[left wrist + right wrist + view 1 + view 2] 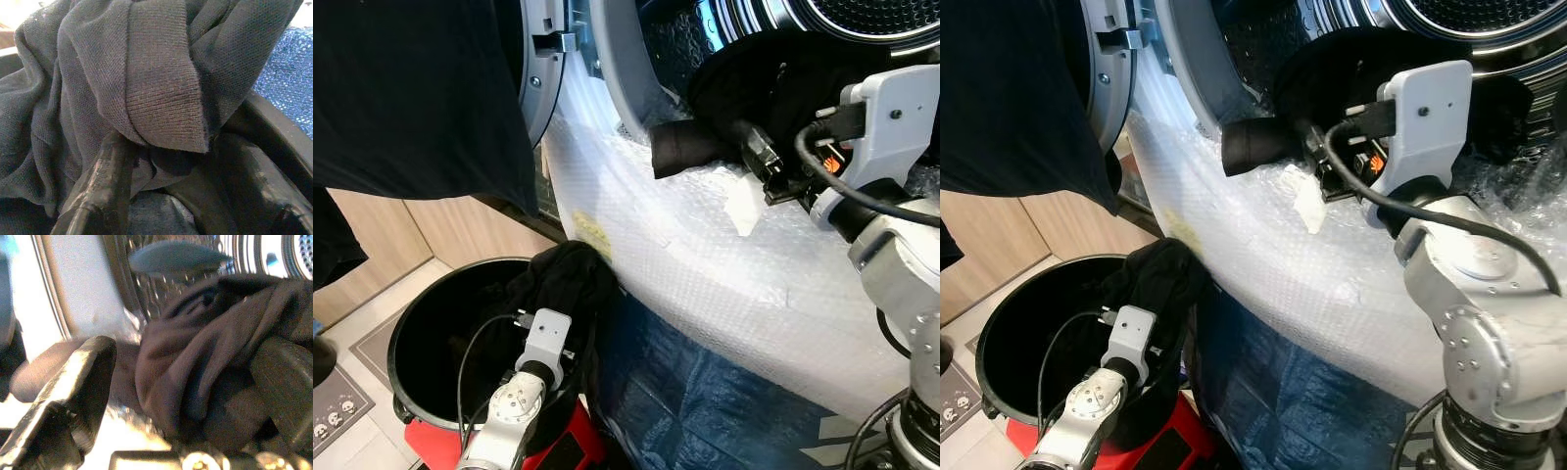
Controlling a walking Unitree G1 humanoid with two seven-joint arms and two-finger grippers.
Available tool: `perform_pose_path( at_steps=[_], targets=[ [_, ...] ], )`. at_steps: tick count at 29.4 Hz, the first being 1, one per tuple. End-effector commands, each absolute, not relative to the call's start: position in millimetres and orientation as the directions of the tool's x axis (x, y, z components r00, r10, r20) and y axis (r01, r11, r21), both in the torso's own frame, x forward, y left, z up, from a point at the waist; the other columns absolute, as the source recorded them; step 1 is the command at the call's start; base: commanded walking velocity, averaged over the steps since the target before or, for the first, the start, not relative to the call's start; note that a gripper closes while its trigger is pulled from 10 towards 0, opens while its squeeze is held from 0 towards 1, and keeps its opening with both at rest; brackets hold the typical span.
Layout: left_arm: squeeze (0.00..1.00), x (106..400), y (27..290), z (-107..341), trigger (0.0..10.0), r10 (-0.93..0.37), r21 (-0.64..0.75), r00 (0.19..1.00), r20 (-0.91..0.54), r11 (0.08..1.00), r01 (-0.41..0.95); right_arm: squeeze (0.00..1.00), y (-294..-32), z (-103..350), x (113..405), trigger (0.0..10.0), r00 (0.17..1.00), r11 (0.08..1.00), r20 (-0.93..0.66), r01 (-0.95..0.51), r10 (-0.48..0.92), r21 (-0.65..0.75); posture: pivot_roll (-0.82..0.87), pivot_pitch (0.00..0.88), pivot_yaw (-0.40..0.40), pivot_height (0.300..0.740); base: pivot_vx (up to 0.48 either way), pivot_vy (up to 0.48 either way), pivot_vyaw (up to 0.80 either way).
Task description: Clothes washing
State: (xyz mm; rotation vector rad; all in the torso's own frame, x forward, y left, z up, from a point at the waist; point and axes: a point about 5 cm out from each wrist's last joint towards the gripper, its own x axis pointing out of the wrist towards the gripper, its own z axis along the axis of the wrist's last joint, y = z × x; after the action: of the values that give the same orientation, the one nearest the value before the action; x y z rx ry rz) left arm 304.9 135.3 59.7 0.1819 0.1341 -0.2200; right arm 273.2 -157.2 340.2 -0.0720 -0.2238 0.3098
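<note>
My right gripper (186, 382) sits at the washer drum (862, 20), fingers spread around a dark garment (205, 347). My left gripper (166, 181), fingers apart, straddles dark cloth (122, 88) draped over the black basket (406, 343) rim.

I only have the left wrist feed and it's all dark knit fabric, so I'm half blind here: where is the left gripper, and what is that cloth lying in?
Observer: The left gripper is low at the black bucket, its fingers in the dark garment draped over the bucket's rim.
Operator: What's the right arm doing?
Observer: The right gripper is up at the washing machine's drum opening, its fingers open around another dark garment lying at the drum's mouth.
Operator: Anything between bucket and drum?
Observer: White bubble wrap covers the machine's front below the opening, with blue tarp beneath it.
</note>
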Motion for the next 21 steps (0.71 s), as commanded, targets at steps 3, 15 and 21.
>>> perform_pose_path(
  at_steps=[3, 15, 21],
  targets=[
    [0.0, 299.9, 130.4, 51.1, 10.0, -0.232, 0.168, 0.954, -0.188, 0.95, 0.264, 0.0, -177.0, 352.6, 264.8, 10.0, 0.933, 0.964, 0.244, -0.247, 0.265, -0.1, -0.03, 0.117, -0.022, 0.74, 0.0, 0.0, 0.0],
    [0.0, 301.1, 131.6, 51.4, 10.0, -0.234, 0.17, 0.954, -0.19, 0.949, 0.266, 0.0, -197.6, 353.0, 249.4, 10.0, 0.934, 0.957, 0.226, -0.247, 0.276, -0.151, -0.03, 0.121, -0.015, 0.74, 0.0, 0.0, 0.0],
    [0.0, 301.5, 131.7, 51.9, 10.0, -0.236, 0.171, 0.953, -0.189, 0.948, 0.269, 0.0, -189.4, 355.9, 240.5, 10.0, 0.88, 0.919, 0.27, -0.352, 0.39, -0.179, -0.03, 0.121, -0.015, 0.74, 0.0, 0.0, 0.0]
  ],
)
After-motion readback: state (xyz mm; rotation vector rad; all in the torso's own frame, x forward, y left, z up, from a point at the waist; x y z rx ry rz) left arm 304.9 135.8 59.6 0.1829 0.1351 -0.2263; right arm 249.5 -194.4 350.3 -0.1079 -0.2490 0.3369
